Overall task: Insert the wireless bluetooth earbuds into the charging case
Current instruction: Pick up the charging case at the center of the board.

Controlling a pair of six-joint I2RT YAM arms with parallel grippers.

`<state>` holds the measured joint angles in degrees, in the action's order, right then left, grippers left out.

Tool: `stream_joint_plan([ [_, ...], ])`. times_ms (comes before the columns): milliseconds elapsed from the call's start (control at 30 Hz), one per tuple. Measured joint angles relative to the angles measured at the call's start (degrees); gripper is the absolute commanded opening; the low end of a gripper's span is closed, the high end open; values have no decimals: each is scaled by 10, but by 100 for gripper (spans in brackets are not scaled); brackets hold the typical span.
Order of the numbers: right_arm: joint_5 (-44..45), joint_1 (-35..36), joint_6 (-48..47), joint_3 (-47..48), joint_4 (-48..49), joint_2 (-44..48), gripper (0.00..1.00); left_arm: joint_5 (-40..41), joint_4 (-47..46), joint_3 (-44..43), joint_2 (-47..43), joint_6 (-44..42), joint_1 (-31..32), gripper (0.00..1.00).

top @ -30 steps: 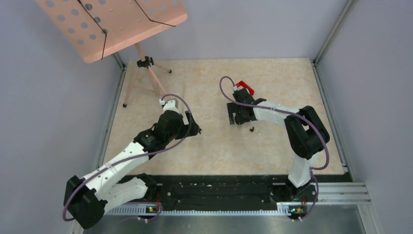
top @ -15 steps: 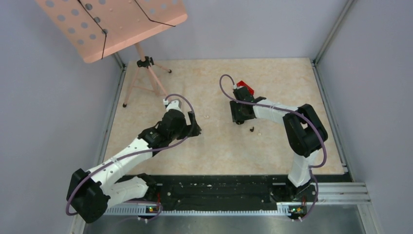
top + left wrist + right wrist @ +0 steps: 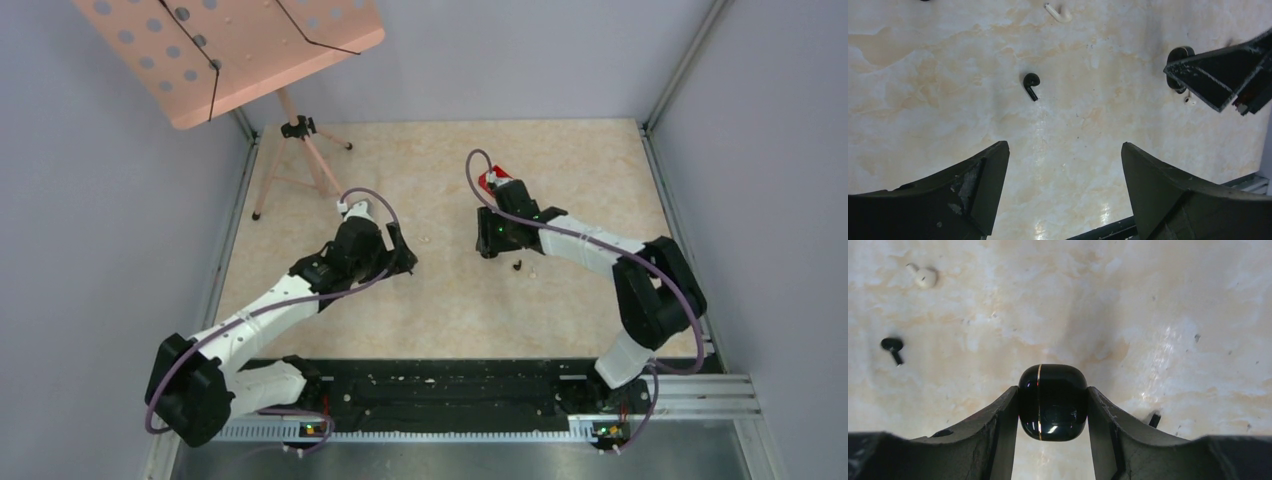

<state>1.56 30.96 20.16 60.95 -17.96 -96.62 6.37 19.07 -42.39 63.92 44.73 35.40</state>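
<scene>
My right gripper (image 3: pixel 1053 391) is shut on the glossy black charging case (image 3: pixel 1053 402), which has a thin gold seam, and holds it just over the beige table. The dark earbud (image 3: pixel 893 346) and the pale cream earbud (image 3: pixel 923 276) lie loose on the table to its left. In the top view the right gripper (image 3: pixel 487 243) is mid-table, with the dark earbud (image 3: pixel 517 265) and pale earbud (image 3: pixel 531 272) just beside it. My left gripper (image 3: pixel 402 255) is open and empty. In the left wrist view it (image 3: pixel 1064 147) is short of the dark earbud (image 3: pixel 1031 86) and pale earbud (image 3: pixel 1058 12).
A pink perforated music stand (image 3: pixel 230 45) on a tripod (image 3: pixel 300 160) stands at the back left. A small pale speck (image 3: pixel 427 239) lies near the left gripper. Grey walls enclose the table on three sides. A black rail (image 3: pixel 450 385) runs along the near edge.
The right arm's elbow swung out to the right and its wrist turned, with the gripper staying near the same spot. The left gripper shifted slightly down and right.
</scene>
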Motion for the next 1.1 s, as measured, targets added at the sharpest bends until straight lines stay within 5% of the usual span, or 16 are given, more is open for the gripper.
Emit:
stream_joint_plan([
  [233,-79,0,49,-104,42,136,46,-121,-61,0,54,33,-48,82],
  [467,-92,0,243,-176,116,224,46,-223,-162,0,97,21,-25,85],
  [800,-79,0,466,-202,160,233,45,-202,-282,49,76,-24,39,85],
  [1100,-77,0,529,-205,164,233,45,-160,-366,51,95,0,64,78],
])
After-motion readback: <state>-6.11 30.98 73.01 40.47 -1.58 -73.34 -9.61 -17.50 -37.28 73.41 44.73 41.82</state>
